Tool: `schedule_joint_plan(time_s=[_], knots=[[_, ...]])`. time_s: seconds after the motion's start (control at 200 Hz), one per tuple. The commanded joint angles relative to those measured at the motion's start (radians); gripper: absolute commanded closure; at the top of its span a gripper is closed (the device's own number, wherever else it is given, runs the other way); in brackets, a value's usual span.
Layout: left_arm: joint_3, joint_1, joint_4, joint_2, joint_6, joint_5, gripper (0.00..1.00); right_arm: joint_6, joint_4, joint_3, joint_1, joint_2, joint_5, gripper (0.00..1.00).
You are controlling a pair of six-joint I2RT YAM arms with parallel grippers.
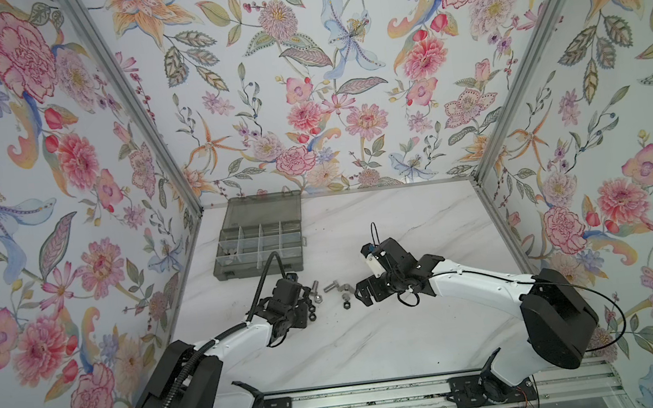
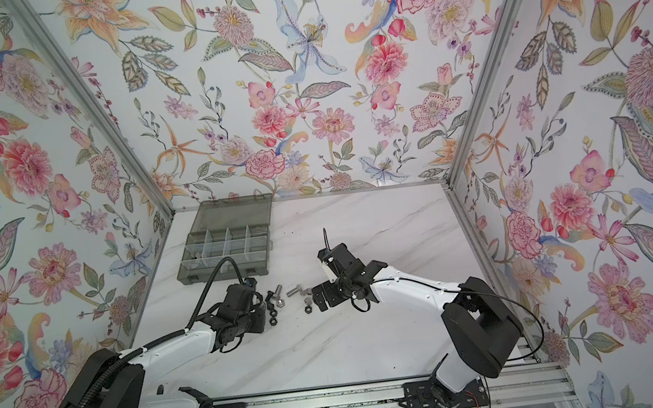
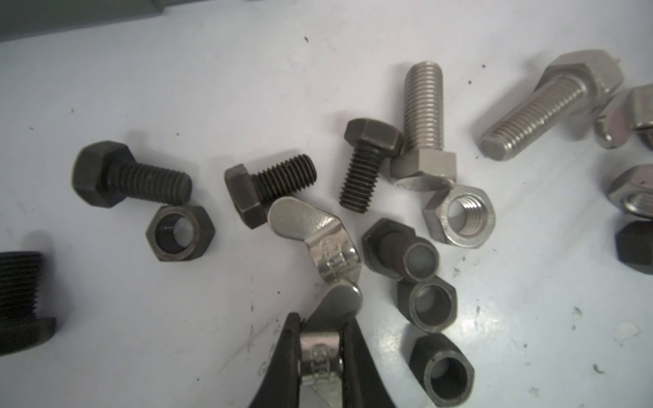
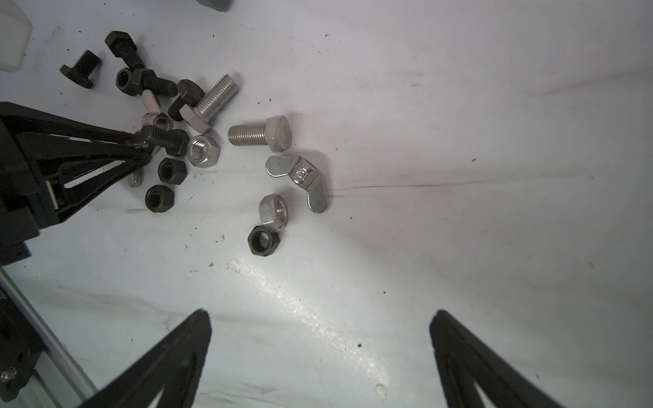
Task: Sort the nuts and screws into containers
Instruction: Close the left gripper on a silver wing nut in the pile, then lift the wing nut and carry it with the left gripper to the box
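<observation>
- The left gripper (image 3: 321,328) was shut tight on a silver wing nut (image 3: 319,349). It pinched the body, and one wing stuck out past the fingertips.
- That wing nut sat low over the bench (image 1: 373,333), at the near edge of the pile. Whether it was lifted clear could not be told.
- The right gripper (image 4: 321,314) was wide open with nothing between its fingers. It was held over bare bench just beside the pile.
- The screws (image 3: 424,116) lay loose on the bench around the left gripper. Several were short and black, and two were longer and silver, with hex heads.
- The nuts (image 3: 459,215) were scattered among the screws, some touching them. They were black and silver hex rings.
- A second wing nut (image 4: 300,176) lay apart from the gripped one, just beside a silver screw.
- The grey box (image 1: 259,269) stood at the back left of the bench, well apart from the pile. Its lid (image 1: 263,210) was open and lying back.
- The cells (image 1: 252,243) looked mostly bare. A few small pieces lay in a left cell, too small to name.
</observation>
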Motion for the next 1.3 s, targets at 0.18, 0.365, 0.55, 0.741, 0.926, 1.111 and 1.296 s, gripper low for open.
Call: schedule_joint_plan(time_s=[0.18,0.365,0.55,0.741,0.926,1.111,1.296], knots=[[0.055,0.001,-0.089,-0.060,0.007,-0.034,1.00,-0.002,-0.006,-0.008,-0.005,-0.007,-0.001,0.01],[0.128,0.081,-0.138,-0.179,0.024,-0.028,1.00,-0.004,-0.006,-0.014,-0.003,-0.016,0.001,0.01],[0.209,0.226,-0.121,-0.233,0.032,-0.016,1.00,-0.005,-0.004,-0.011,-0.004,-0.019,0.002,0.01],[0.326,0.373,-0.076,-0.141,0.069,0.032,1.00,-0.001,-0.006,-0.017,-0.004,-0.029,0.001,0.01],[0.447,0.505,-0.025,0.018,0.085,0.076,1.00,0.008,-0.006,-0.031,-0.002,-0.043,0.004,0.01],[0.599,0.586,-0.023,0.213,0.120,0.112,1.00,0.011,-0.006,-0.036,-0.001,-0.047,0.004,0.01],[0.702,0.667,0.029,0.368,0.138,0.160,1.00,0.013,-0.006,-0.039,-0.001,-0.046,0.008,0.01]])
